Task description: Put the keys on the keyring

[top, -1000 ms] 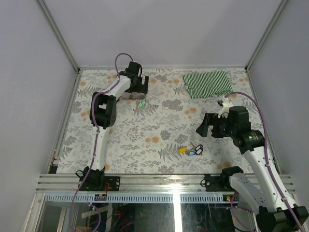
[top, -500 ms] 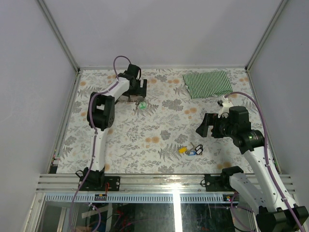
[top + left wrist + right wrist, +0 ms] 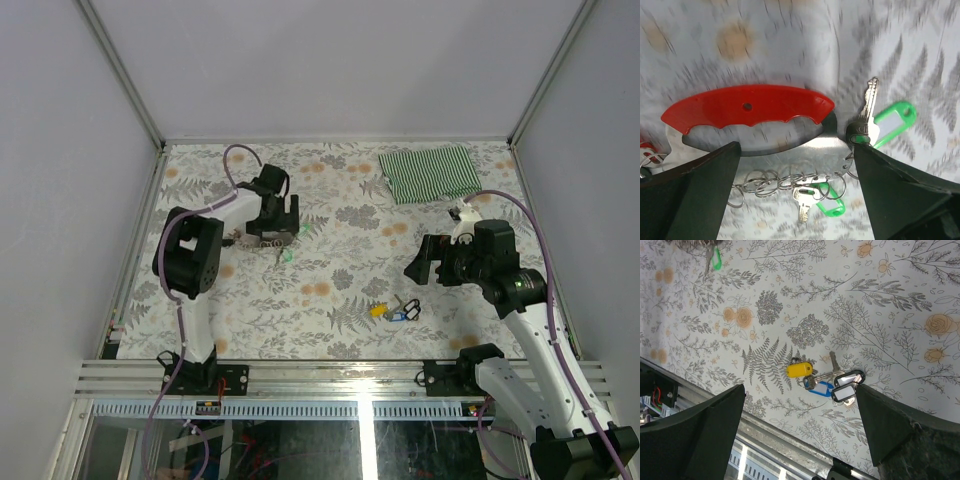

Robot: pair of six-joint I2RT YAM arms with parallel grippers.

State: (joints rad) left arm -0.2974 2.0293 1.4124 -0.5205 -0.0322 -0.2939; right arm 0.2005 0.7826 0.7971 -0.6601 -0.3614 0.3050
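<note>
So the left gripper (image 3: 796, 147) hangs spread wide over the red keyring (image 3: 747, 107). The green keys (image 3: 892, 120) look already on its chain, though it's blurry. The right gripper (image 3: 800, 387), also spread, hovers above the yellow and blue keys (image 3: 810, 377) near the front edge. Pinching one of those looks next.

A floral-patterned table (image 3: 330, 215) carries a striped green cloth (image 3: 430, 173) at two o'clock, yellow and blue keys (image 3: 395, 310) at five, and a red keyring (image 3: 747, 107) with green keys (image 3: 892, 120) at nine.

My left tool (image 3: 272, 232) hangs over a small green-headed key (image 3: 284, 257), my right tool (image 3: 419, 263) near the yellow- and blue-headed keys (image 3: 393, 311).
</note>
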